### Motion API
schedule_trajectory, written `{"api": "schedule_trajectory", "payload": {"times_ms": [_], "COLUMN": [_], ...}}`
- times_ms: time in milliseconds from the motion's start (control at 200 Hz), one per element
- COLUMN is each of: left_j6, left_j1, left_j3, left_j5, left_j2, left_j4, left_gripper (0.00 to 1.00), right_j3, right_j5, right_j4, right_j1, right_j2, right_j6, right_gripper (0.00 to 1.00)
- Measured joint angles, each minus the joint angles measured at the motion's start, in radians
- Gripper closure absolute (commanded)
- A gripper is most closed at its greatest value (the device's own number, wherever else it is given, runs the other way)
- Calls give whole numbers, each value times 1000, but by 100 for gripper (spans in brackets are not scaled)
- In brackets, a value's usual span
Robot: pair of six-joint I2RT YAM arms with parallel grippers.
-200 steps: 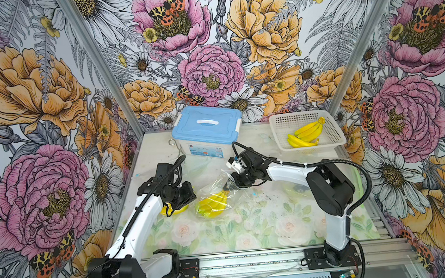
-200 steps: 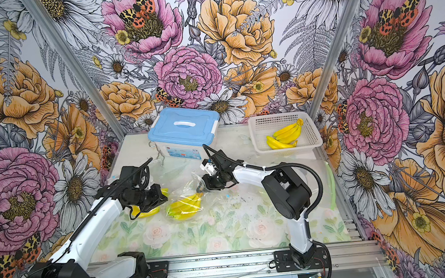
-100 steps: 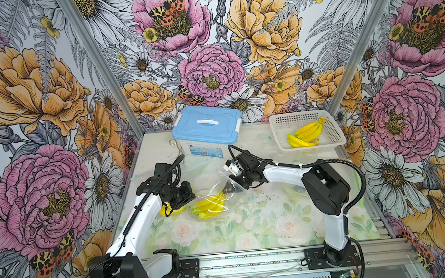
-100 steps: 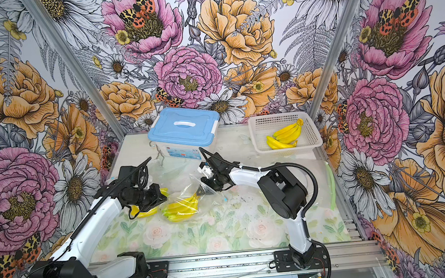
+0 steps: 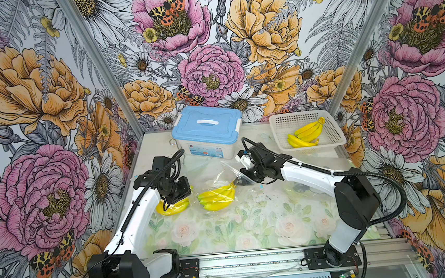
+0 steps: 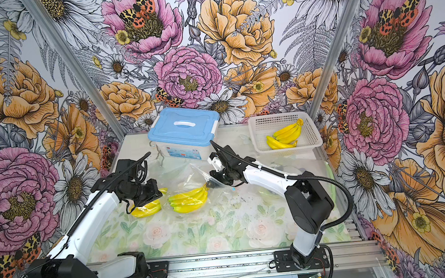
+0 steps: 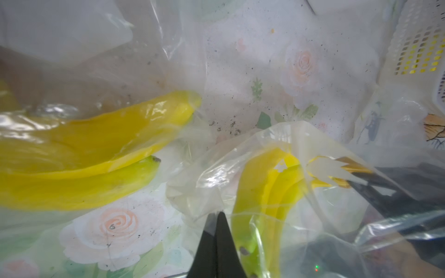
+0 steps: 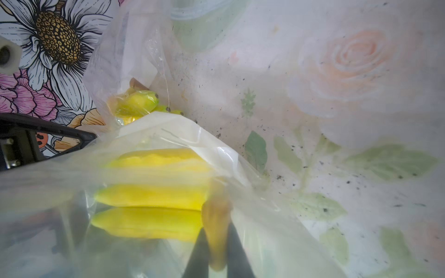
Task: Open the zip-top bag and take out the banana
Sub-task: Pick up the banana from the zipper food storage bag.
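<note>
Your right hand (image 8: pixel 217 234) is clamped on the stem of the banana (image 8: pixel 149 196), which lies inside the clear bag (image 8: pixel 183 134) on the bench (image 5: pixel 250 224). Your left hand (image 7: pixel 218 217) is pinched together on a fold of the bag film. If that thin pinch slips, the bag will likely drag along with the fruit. A stem-only grip could also twist loose or snap.

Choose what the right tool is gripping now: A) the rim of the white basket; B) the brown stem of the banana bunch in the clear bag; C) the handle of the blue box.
B: in the right wrist view, the right tool is closed on the brown stem of the banana bunch lying in the clear bag.
</note>
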Motion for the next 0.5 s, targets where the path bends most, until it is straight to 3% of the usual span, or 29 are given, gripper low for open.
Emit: {"api": "schedule_trajectory", "payload": {"times_ms": [225,500], "left_j6": [57,60], "left_j1": [-40,-55], "left_j3": [69,116], "left_j5": [-100,-101], "left_j2": [56,64], "left_j4": [-80,-89], "left_gripper": [100,100], "right_j3": [-23,-31], "right_j5": [48,39], "right_j4": [-85,-115], "right_j1": [-50,-143], "right_j2": [-100,-147], "right_j6": [-25,-34], "right_gripper": [88,89]}}
